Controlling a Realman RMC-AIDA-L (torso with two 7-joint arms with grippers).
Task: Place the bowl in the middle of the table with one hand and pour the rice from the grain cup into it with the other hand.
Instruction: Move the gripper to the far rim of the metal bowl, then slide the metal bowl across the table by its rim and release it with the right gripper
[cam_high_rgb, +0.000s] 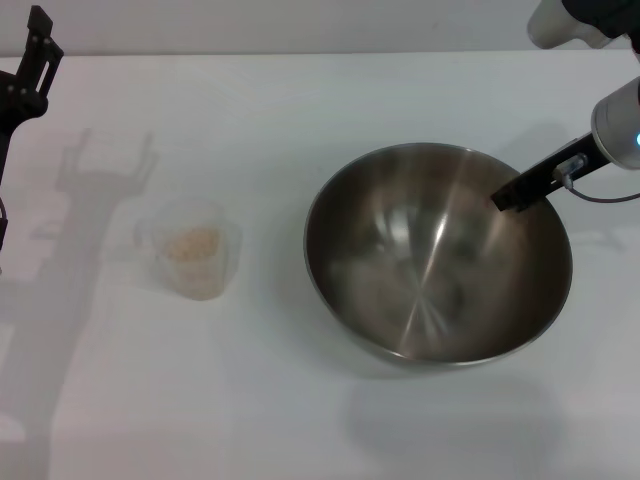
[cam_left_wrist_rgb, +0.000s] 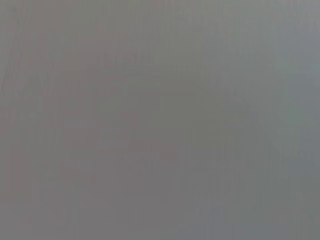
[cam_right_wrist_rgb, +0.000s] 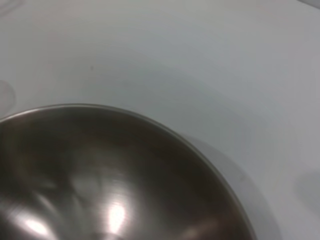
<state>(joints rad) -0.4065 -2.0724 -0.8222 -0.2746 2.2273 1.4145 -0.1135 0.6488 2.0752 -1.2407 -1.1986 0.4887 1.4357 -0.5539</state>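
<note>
1. White counter fills our view, with only two things on it: the bowl and the cup.
2. Our bowl sits right of the counter's middle, upright and empty. The right wrist view shows its rim and shiny inside close below, with bare counter beyond.
3. Our right tool reaches in from the right, one dark finger lying over the bowl's far right rim. It appears to be at the rim, but we cannot tell whether it pinches the rim or has spread off it; the second finger is hidden.
4. Our cup stands upright well to the left of the bowl, apart from it, with rice in a low heap inside. Which way its handle points we cannot tell.
5. Our left tool hangs at the far left corner, well apart from the cup, holding nothing. Its fingers are too edge-on to judge, and its wrist view shows only blank grey.
6. The relation that matters: the cup lies nearer and to the right of the left tool, on the left arm's side. We judge the bowl not yet placed, so the right tool should grip its rim and move it to the middle first; then the left arm should fetch the cup and carry it rightward over the bowl.
</note>
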